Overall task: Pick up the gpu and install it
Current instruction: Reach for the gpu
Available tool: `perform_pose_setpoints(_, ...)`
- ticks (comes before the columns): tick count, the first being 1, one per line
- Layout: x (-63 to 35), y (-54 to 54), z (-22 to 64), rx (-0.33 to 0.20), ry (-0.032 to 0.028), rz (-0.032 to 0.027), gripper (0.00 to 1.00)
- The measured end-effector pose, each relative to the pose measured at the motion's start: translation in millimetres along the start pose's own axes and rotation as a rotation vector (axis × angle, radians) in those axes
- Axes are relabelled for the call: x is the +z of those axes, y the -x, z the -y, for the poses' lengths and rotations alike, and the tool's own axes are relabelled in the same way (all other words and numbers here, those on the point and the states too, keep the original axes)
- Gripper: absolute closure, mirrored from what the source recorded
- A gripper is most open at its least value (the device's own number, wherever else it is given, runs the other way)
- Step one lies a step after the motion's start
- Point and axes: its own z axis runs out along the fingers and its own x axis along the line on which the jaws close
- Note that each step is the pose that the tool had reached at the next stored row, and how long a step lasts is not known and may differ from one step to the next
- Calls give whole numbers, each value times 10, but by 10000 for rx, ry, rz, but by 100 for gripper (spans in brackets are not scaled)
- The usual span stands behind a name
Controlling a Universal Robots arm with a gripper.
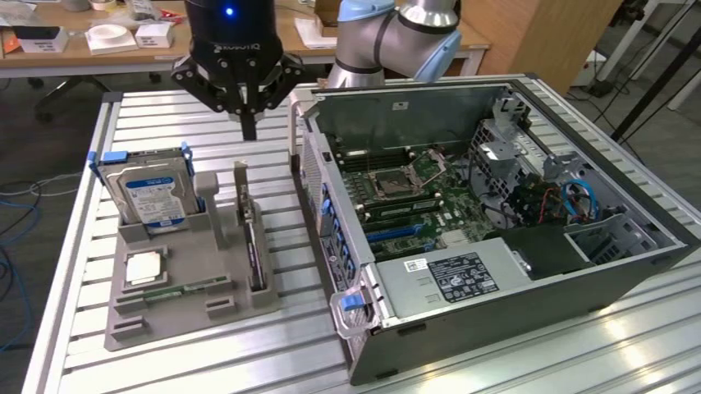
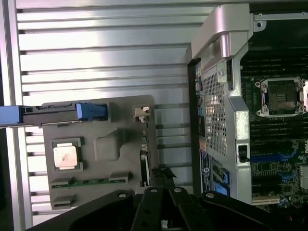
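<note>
"ROBOTIQ", right way up, on the claw (image 1: 249, 129)

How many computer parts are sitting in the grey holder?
4: hard drive standing upright, gpu on edge nearest the case, processor lying flat, memory stick beside it.

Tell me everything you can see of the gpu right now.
The gpu, a thin flat dark card with a silvery metal bracket at one end, stands upright on its long edge in a slot of the grey plastic parts tray, on the side nearest the open black computer case. Only the tray touches it; the black claw hangs shut higher up, apart from it.
</note>
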Motion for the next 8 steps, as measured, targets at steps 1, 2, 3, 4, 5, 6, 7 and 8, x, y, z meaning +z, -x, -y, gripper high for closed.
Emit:
perform_pose_setpoints(1, -1, 1, 20, 0, 0, 1, 89)
perform_pose_setpoints(2, -1, 1, 38, 0, 0, 1, 89)
perform_pose_setpoints(3, -2, -2, 52, 0, 0, 0, 89)
perform_pose_setpoints(4, -3, -9, 62, -1, 0, 0, 89)
perform_pose_setpoints(5, -3, -18, 71, 1, 1, 1, 89)
perform_pose_setpoints(6, -4, -25, 80, 1, 0, 0, 89)
perform_pose_setpoints(7, -4, -31, 91, 0, 0, 0, 89)
perform_pose_setpoints(8, -5, -37, 102, -1, 0, 1, 89)
